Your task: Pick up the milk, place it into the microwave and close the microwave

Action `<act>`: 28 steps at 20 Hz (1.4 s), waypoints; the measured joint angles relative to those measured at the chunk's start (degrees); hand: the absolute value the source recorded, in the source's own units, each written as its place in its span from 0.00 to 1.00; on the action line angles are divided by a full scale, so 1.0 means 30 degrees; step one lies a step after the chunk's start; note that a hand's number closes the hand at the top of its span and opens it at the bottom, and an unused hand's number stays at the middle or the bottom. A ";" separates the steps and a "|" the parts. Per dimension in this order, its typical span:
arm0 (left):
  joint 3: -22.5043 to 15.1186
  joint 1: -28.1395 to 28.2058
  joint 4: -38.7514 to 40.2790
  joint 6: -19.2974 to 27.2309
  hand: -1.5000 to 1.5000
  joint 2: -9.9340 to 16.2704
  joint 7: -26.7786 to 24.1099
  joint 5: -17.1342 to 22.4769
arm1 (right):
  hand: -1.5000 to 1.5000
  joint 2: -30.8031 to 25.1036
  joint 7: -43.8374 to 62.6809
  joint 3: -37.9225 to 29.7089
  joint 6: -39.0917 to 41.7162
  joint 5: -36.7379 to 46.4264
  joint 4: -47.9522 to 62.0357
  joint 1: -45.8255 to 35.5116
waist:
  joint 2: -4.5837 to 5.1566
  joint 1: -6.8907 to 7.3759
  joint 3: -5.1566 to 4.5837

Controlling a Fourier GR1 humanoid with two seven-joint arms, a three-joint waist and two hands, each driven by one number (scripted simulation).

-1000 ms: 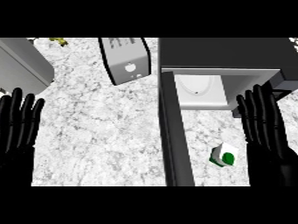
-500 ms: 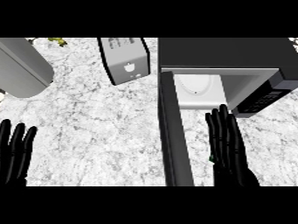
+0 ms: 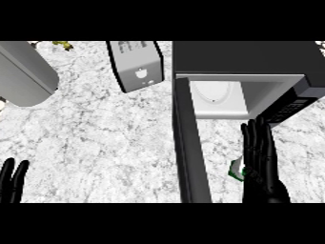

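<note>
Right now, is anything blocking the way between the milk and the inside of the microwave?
Nothing visible does. The milk sits on the counter in front of the microwave, mostly hidden by the right hand. The microwave door is swung open at the milk's left, and the cavity beyond looks clear.

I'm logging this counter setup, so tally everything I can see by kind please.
Microwave, door open: 1
Toaster: 1
Milk carton, mostly hidden by right hand: 1
Grey rounded appliance: 1
Yellow-green item at top edge: 1
Hands, including left hand: 2
Total: 7
</note>
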 measured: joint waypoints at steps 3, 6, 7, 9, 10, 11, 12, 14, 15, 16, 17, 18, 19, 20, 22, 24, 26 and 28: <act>-0.0314 0.1013 0.0070 -0.0217 0.00 -0.0025 -0.0990 -0.0163 | 0.00 0.0061 -0.0874 -0.1192 -0.0037 -0.1140 0.1091 -0.0159 | -0.0005 0.0034 0.0004; 0.0074 0.1101 0.0274 -0.0345 0.00 0.0053 -0.1235 0.0184 | 0.00 0.0001 -0.2000 -0.1855 0.0053 -0.2285 0.1811 0.0328 | -0.0016 0.0000 -0.0005; 0.0071 0.1248 0.0223 -0.0406 0.00 0.0078 -0.1386 0.0186 | 0.00 -0.0051 -0.2265 -0.2160 0.0186 -0.2675 0.2006 0.0344 | -0.0019 -0.0004 -0.0006; 0.0189 0.1314 0.0318 -0.0518 0.00 0.0121 -0.1514 0.0314 | 0.00 -0.0084 -0.2902 -0.2538 0.0237 -0.3238 0.2443 0.0711 | -0.0027 -0.0020 -0.0016; 0.0099 0.1142 0.0401 -0.0407 0.00 0.0024 -0.1441 0.0201 | 0.00 -0.0242 -0.3369 -0.2906 0.0402 -0.3736 0.2566 0.1007 | -0.0025 -0.0046 -0.0022; 0.0085 0.1459 0.0219 -0.0514 0.00 0.0088 -0.1577 0.0265 | 0.00 -0.0267 -0.3731 -0.3205 0.0474 -0.4060 0.2876 0.1116 | -0.0033 -0.0032 -0.0027; -0.0130 0.1961 0.0125 -0.0634 0.00 0.0093 -0.1864 0.0214 | 0.00 -0.0265 -0.4115 -0.3379 0.0459 -0.4322 0.2970 0.1445 | -0.0042 -0.0018 -0.0030; 0.0086 0.2346 0.0017 -0.0926 0.00 0.0279 -0.2168 0.0547 | 0.00 -0.0459 -0.4667 -0.3767 0.0668 -0.4855 0.3182 0.2012 | -0.0045 -0.0026 -0.0028; -0.0063 0.2697 -0.0211 -0.1008 0.00 0.0308 -0.2255 0.0528 | 0.00 -0.0431 -0.5188 -0.3946 0.0735 -0.5129 0.3584 0.2286 | -0.0047 -0.0018 -0.0026; 0.0082 0.2702 -0.0177 -0.1082 0.00 0.0371 -0.2248 0.0693 | 0.00 -0.0333 -0.5968 -0.4105 0.0813 -0.5405 0.4246 0.2572 | -0.0041 -0.0032 -0.0018; -0.0200 0.2753 -0.0300 -0.0967 0.00 0.0269 -0.2172 0.0441 | 0.00 -0.0423 -0.6350 -0.4362 0.0971 -0.5657 0.4536 0.2717 | -0.0032 -0.0041 -0.0010; -0.0022 0.3134 -0.0168 -0.1219 0.00 0.0364 -0.2689 0.0663 | 0.00 -0.0436 -0.6744 -0.4660 0.1092 -0.5890 0.4974 0.2693 | -0.0038 -0.0007 -0.0013; -0.0171 0.3305 -0.0170 -0.1247 0.00 0.0352 -0.2851 0.0494 | 0.00 -0.0240 -0.7349 -0.4755 0.1059 -0.5982 0.5554 0.2720 | -0.0042 0.0005 -0.0022; -0.0203 0.3262 -0.0106 -0.1236 0.00 0.0331 -0.2831 0.0481 | 0.00 -0.0359 -0.7613 -0.5167 0.1330 -0.6355 0.5894 0.2596 | -0.0041 0.0006 -0.0033; -0.0378 0.3557 -0.0428 -0.1194 0.00 0.0319 -0.2846 0.0305 | 0.00 -0.0628 -0.8452 -0.5674 0.1895 -0.6985 0.6358 0.3090 | -0.0034 -0.0013 -0.0028; -0.0135 0.3378 -0.0214 -0.1249 0.00 0.0370 -0.2964 0.0425 | 0.00 -0.0766 -0.9109 -0.5944 0.2290 -0.7265 0.6933 0.3376 | -0.0015 -0.0044 -0.0012; 0.0052 0.3380 -0.0193 -0.1368 0.00 0.0456 -0.2971 0.0641 | 0.00 -0.0919 -0.9897 -0.6339 0.2815 -0.7637 0.7692 0.3515 | -0.0002 -0.0049 -0.0003; 0.0257 0.3272 -0.0151 -0.1433 0.00 0.0474 -0.2974 0.0864 | 0.00 -0.0997 -1.0730 -0.6790 0.3328 -0.8001 0.8647 0.3514 | 0.0007 -0.0050 0.0000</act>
